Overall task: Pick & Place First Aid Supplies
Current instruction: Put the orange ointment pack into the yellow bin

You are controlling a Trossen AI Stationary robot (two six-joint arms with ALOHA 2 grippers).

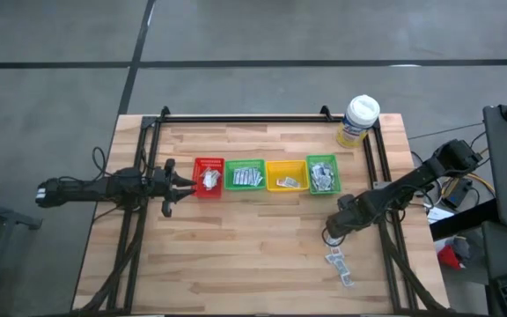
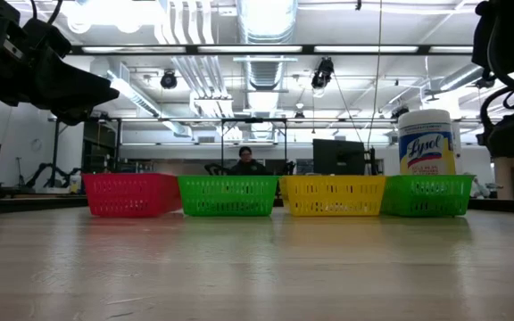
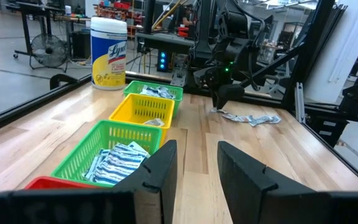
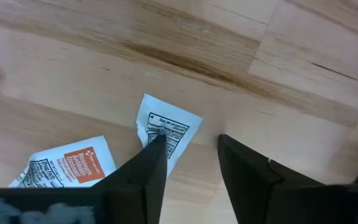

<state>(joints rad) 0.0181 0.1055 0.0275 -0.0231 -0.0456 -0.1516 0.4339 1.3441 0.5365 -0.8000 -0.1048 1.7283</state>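
over a sachet (image 4: 165, 132), right gripper (image 4: 191, 149) agape

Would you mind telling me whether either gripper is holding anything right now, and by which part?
Nothing is held. The right gripper stands open over a white sachet, one finger at its edge. The left gripper is open and empty.

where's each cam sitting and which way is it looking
High: overhead, straight down; both arms, left claw, right claw.
Low: tabletop level, facing the bins; arms at the top corners.
Left wrist: looks along the bins to the wipes tub; own fingers.
Right wrist: down at a white sachet; own fingers.
High, low and left wrist share the tub.
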